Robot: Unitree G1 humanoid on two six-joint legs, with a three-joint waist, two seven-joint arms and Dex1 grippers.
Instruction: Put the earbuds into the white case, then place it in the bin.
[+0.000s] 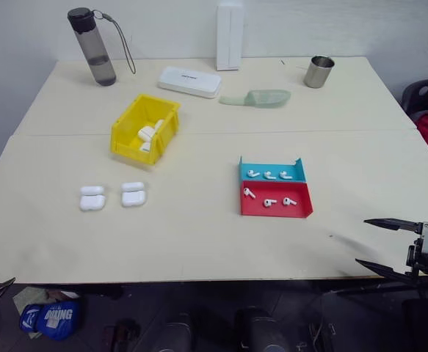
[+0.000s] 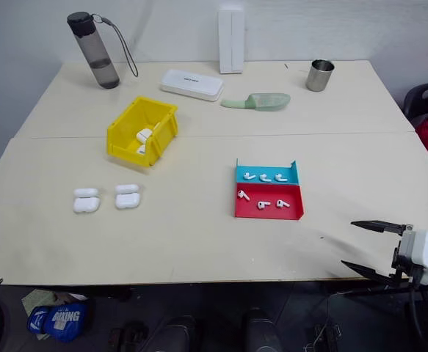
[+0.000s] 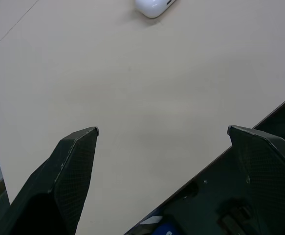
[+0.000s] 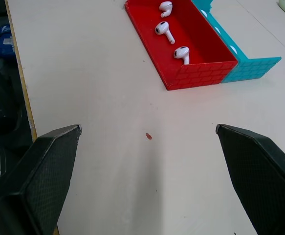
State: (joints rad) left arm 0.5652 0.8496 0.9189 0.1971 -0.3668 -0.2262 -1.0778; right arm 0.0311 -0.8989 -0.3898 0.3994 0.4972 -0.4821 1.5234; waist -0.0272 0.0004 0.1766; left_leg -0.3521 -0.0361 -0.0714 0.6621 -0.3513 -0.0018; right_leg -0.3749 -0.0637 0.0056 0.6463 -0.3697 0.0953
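My left tool hangs wide and empty over the tabletop's near edge, well short of the two white cases beyond it (one cut off in its wrist view). Behind them, the yellow bin holds more white cases, partly hidden by its wall. Six glossy earbuds lie in the teal and red trays. My right tool, spread wide, holds nothing, near the red tray.

Glossy white earbuds lie in smooth, seemingly plastic trays on a matt table.
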